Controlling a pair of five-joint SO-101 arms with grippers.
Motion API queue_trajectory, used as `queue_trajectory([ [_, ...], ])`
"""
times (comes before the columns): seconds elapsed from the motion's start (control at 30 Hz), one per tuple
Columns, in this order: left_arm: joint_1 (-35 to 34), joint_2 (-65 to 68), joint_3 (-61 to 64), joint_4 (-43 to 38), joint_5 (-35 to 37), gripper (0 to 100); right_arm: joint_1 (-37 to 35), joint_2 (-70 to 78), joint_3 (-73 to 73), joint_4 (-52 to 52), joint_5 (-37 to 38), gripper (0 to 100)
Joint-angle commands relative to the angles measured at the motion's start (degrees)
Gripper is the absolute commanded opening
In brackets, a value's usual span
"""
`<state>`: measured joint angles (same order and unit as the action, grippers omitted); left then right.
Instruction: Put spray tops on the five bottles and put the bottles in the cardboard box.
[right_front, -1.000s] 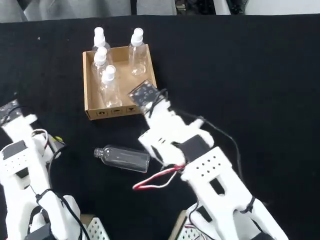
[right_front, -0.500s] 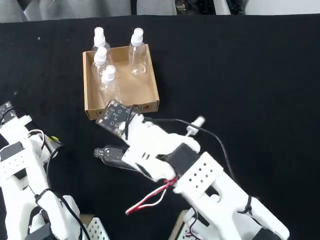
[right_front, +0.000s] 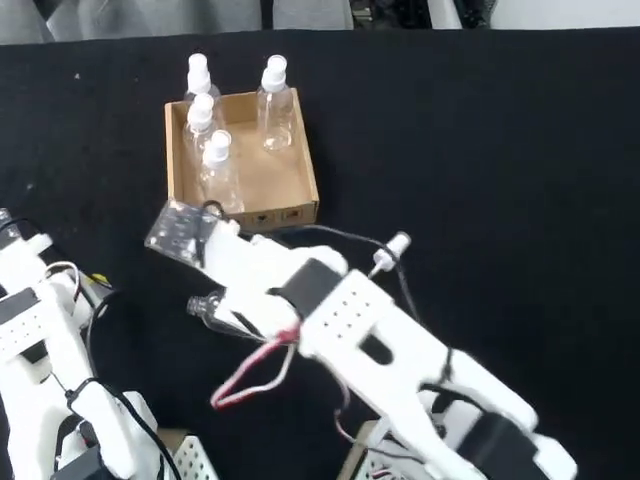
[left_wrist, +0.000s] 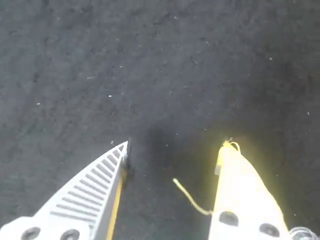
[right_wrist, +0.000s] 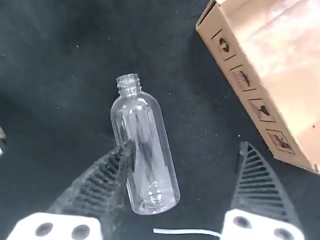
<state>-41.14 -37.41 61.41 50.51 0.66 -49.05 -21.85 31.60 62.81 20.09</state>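
Table: black cloth (right_front: 500, 150) covers the whole surface, with both arms at the near edge.
Cardboard box: open-topped (right_front: 178, 200), on the far left part of the cloth; one outer wall (right_wrist: 250, 95) lies just beside the right gripper.
Capped bottles: four clear ones with white spray tops (right_front: 217, 170) stand upright. Three are inside the box. For the fourth, at the far left corner, I cannot tell if it is inside or just behind the wall.
Uncapped bottle: clear, lying on its side on the cloth (right_wrist: 145, 150) near the box's front wall, open neck pointing away from the gripper; from above its neck end (right_front: 205, 308) pokes out from under the right arm.
Loose spray top: white (right_front: 393, 248), on the cloth to the right of the right arm, apart from the bottle.
Right arm: stretched over the lying bottle (right_front: 340, 320).
Right gripper: fingers spread wide (right_wrist: 186, 147), one finger overlapping the bottle's side, holding nothing.
Left arm: at the near left edge (right_front: 40, 330).
Left gripper: fingers parted (left_wrist: 176, 145) above bare cloth, holding nothing.
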Motion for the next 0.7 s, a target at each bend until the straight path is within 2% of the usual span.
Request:
queue_trajectory([
  [0.0,-1.3,-0.5,-1.5,-0.7,0.6,26,-1.6,3.2,-7.3,2.4,2.0,27.9],
  [0.2,-1.3,-0.5,-1.5,-0.7,0.6,26,-4.6,9.2,-12.1,5.5,2.1,28.0],
  [0.67,-1.3,-0.5,-1.5,-0.7,0.6,26,-4.7,18.6,-15.0,5.5,6.1,28.0],
])
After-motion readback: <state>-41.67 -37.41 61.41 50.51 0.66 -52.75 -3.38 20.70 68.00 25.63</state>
